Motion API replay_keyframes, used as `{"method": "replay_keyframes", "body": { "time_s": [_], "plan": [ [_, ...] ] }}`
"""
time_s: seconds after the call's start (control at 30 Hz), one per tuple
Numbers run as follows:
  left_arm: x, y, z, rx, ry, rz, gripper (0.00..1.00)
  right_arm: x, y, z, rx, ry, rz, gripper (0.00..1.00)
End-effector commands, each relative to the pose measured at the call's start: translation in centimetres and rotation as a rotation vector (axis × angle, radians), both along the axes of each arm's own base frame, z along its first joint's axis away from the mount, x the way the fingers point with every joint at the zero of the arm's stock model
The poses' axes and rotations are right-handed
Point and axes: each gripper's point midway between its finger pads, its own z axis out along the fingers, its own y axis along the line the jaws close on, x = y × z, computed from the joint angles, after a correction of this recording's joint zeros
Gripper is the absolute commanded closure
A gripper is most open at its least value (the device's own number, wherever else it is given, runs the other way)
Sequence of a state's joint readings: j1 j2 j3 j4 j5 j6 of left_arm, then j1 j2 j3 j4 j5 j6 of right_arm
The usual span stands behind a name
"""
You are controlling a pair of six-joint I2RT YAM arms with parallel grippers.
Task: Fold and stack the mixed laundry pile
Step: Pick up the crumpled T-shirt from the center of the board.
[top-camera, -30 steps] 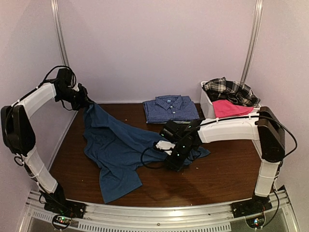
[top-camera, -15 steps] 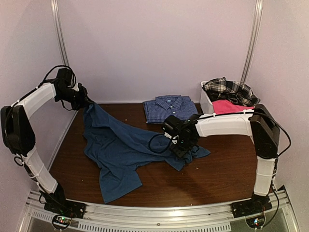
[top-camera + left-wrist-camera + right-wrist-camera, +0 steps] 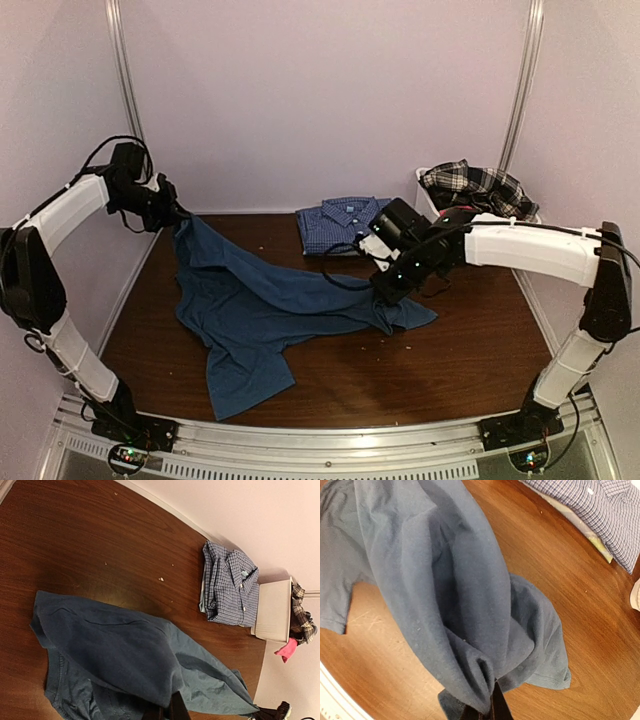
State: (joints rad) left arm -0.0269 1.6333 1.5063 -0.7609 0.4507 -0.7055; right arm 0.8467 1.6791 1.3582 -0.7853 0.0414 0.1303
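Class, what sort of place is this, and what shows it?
Probably a robot test booth: left arm and right arm bolted to a rail at a wooden table's edge, plain walls close around, plus a dark blue T-shirt and a folded checked shirt.

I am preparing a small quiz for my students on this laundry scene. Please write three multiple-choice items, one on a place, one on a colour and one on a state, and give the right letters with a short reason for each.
1. Where does the folded checked shirt lie?
A. on the table, beside the white bin
B. inside the bin
C. at the near edge of the table

2. What colour is the T-shirt spread over the table?
A. pink
B. white
C. dark blue

3. What is the state of the right gripper?
A. wide open
B. shut on a fold of the T-shirt
C. shut on nothing

Key:
1 A: the top view shows it flat on the wood next to the bin.
2 C: both wrist views show dark blue cloth.
3 B: the right wrist view shows cloth pinched between closed fingers.
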Motion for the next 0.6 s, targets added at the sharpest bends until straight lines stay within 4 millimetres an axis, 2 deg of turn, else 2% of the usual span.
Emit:
{"method": "replay_keyframes", "body": {
  "time_s": [0.0,0.1,0.27,0.4,0.57],
  "plan": [
    [-1.4,0.1,3.6,0.012,-0.105,-0.009,1.00,-2.7,0.2,3.5,0.121,0.039,0.061,1.00],
    [-2.6,0.4,7.1,0.015,-0.191,0.011,1.00,-3.7,-0.2,6.9,0.189,0.002,0.079,1.00],
    [-5.7,1.4,15.2,0.034,-0.383,0.060,1.00,-6.1,-1.8,13.7,0.341,-0.087,0.104,1.00],
    [-9.5,2.5,22.5,0.054,-0.576,0.124,1.00,-8.1,-4.2,20.2,0.502,-0.213,0.088,1.00],
    [-14.9,3.8,30.3,0.046,-0.830,0.209,1.00,-10.3,-5.8,25.6,0.612,-0.278,0.121,1.00]
  ]
}}
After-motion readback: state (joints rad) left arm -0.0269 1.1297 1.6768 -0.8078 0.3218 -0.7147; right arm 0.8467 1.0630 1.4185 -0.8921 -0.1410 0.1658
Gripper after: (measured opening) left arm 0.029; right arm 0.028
